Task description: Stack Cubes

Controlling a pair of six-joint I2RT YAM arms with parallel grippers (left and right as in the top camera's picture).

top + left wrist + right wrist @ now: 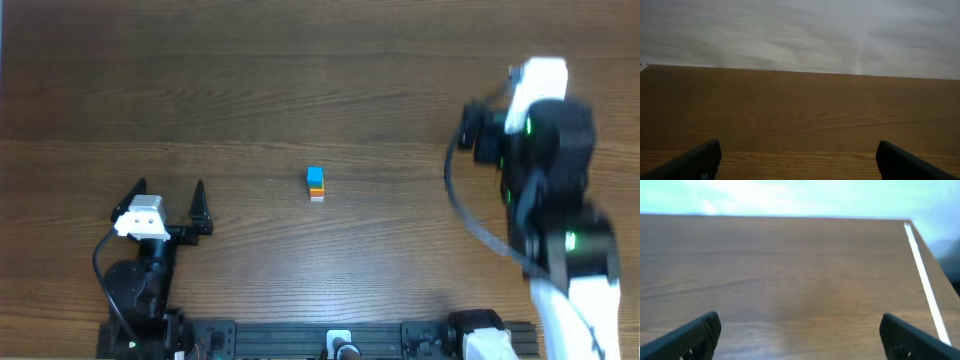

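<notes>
You have three cubes in one stack (315,186): one blue cube (315,176), one orange cube (316,189), one pale cube (317,198). You also have two grippers, the left gripper (170,186) and the right gripper (800,320), and one bench (320,80).

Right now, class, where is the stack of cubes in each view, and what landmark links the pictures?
Top view: cube stack mid-table, blue cube uppermost.
Left wrist view: wooden tabletop running to a pale wall.
Right wrist view: the same tabletop, a white strip along one side.
Shared landmark: the wooden tabletop.
</notes>
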